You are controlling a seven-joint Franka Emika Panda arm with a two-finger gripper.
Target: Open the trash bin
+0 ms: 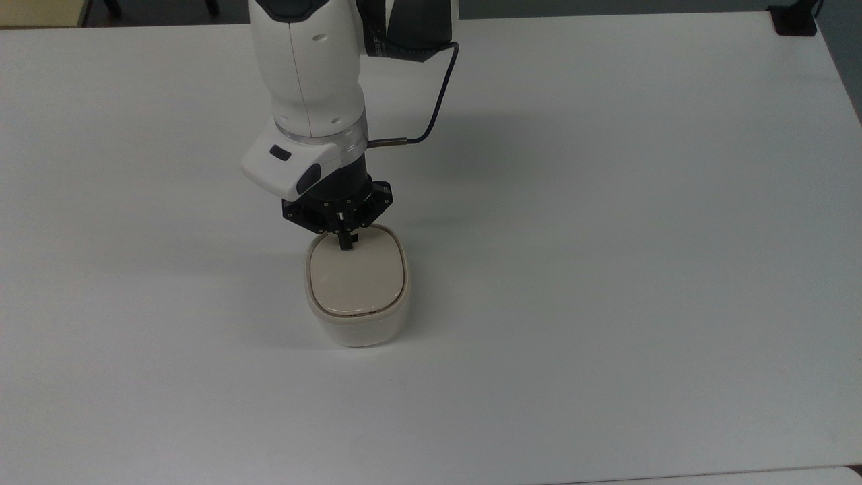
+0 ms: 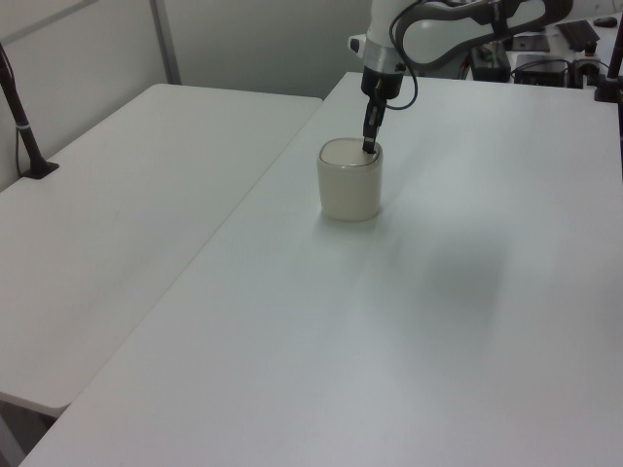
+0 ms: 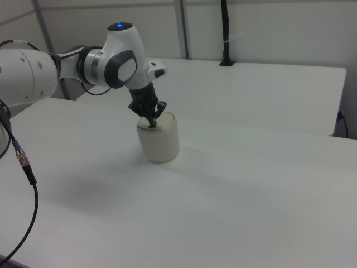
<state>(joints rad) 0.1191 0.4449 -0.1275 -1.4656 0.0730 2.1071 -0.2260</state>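
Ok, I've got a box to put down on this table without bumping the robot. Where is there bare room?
Most of the table is bare: everything on the top view's right of the trash bin, and the strip between the bin and the table's near edge. It is crowded only around the bin's far rim, where the hand stands on the lid below the arm.

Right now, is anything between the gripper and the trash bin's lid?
Nothing visible. The gripper, fingers together, is right at the far edge of the lid of the trash bin. The table around it is bare.
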